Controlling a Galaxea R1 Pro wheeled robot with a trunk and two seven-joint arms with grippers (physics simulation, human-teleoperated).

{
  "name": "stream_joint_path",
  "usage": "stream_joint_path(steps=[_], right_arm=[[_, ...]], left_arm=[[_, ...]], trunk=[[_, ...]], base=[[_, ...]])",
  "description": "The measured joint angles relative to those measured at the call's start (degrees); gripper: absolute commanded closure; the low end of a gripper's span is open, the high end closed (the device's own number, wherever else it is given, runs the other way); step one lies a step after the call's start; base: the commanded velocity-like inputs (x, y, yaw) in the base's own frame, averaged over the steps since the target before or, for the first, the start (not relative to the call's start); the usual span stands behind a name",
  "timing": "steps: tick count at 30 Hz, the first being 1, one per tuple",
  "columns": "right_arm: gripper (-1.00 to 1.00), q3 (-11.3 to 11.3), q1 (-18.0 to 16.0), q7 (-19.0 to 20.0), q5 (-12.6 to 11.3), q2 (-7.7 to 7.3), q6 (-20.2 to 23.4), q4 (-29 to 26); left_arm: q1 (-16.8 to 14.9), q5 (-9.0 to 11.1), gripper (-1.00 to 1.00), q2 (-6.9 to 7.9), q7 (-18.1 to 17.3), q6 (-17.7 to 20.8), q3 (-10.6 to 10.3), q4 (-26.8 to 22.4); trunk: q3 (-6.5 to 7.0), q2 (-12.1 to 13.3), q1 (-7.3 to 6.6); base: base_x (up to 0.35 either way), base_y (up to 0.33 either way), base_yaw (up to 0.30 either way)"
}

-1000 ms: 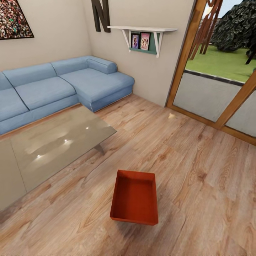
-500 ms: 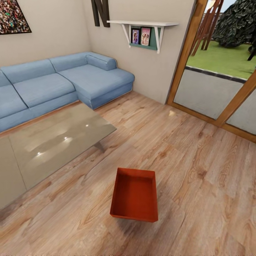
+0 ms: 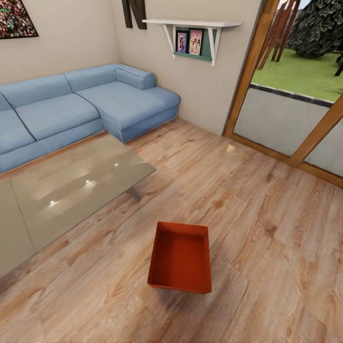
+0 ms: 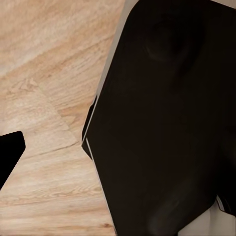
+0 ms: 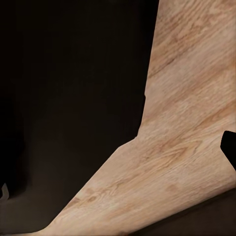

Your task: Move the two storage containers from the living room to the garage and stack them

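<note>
I could read no text anywhere; dark letter shapes (image 3: 135, 13) on the wall were cut off at the top, and the shelf's pictures (image 3: 189, 42) were too small

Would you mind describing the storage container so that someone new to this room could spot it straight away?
Start at the blue sofa and come forward past the glass coffee table onto the wood floor. The container sits there on its own, just beyond the table's near corner. It is the one red-orange thing around: a rectangular open-top bin, empty inside.

wall letters (image 3: 134, 12) and sofa (image 3: 71, 109), edge-cropped
</note>
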Motion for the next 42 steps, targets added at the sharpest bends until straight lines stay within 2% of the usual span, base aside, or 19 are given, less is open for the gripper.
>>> stream_joint_path(steps=[21,37,42], right_arm=[[-1.0,0.0,0.0,0.0,0.0,0.0,0.0,0.0],[-1.0,-0.1,0.0,-0.5,-0.1,0.16,-0.2,0.0],[-1.0,-0.2,0.0,-0.7,-0.1,0.39,-0.2,0.0]], left_arm=[[0.0,0.0,-1.0,0.0,0.0,0.0,0.0,0.0],[0.0,0.0,-1.0,0.0,0.0,0.0,0.0,0.0],[0.0,0.0,-1.0,0.0,0.0,0.0,0.0,0.0]], trunk=[[-1.91,0.0,0.0],[-2.07,0.0,0.0],[-2.07,0.0,0.0]], base=[[0.0,0.0,0.0],[0.0,0.0,-0.001],[0.0,0.0,-0.162]])
